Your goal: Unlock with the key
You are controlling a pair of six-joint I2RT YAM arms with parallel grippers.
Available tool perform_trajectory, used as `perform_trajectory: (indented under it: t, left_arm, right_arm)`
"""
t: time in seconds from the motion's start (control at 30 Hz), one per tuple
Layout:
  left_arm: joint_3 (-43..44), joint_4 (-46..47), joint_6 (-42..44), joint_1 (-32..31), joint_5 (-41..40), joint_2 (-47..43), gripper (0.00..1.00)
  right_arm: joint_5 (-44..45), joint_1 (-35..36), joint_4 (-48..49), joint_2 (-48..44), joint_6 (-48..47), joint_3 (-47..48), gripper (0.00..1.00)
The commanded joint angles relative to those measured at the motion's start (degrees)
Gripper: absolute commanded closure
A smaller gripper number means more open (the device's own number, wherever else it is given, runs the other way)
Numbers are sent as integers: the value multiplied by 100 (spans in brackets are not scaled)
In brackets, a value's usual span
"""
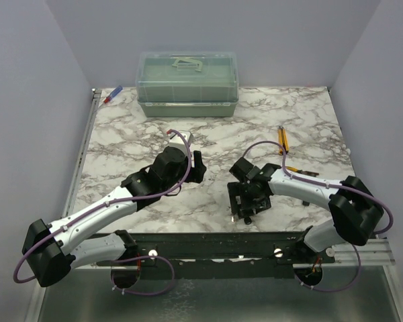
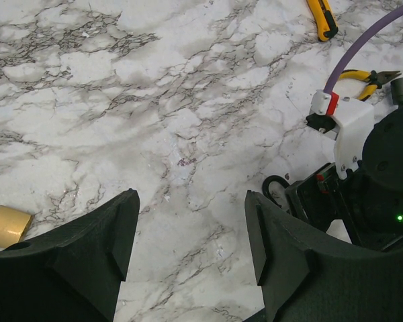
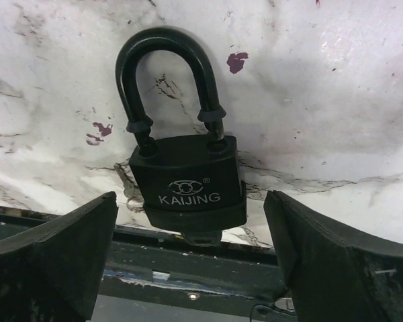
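Key: you can make it out. Your right gripper, wide open and empty, straddles the black KAIJING padlock; left gripper open, empty, brass padlock at its 9 o'clock.

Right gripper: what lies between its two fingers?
A black padlock, flat on the marble table, touching neither finger of the open right gripper; the right wrist view shows it.

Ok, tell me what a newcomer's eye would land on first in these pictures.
The black padlock, stamped KAIJING, lies flat on the marble table near its front edge, framed by the open right gripper. At the table's far edge sits a pale green lidded box. A brass padlock peeks in at the left edge of the left wrist view.
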Motion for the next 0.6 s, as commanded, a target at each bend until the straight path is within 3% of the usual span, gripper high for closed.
perform_trajectory:
  t: [0.0,0.27,0.57]
  left_arm:
    - [3,-66,-53,33,55,-111,30]
    - [-25,-27,-58,37,38,-99,31]
    - [-26,-10,-48,31,12,-90,31]
  right_arm:
    - [479,151,-278,219,28,266,4]
    - [934,347,-368,439,162,509,24]
    - [1103,608,-481,784,223,625,27]
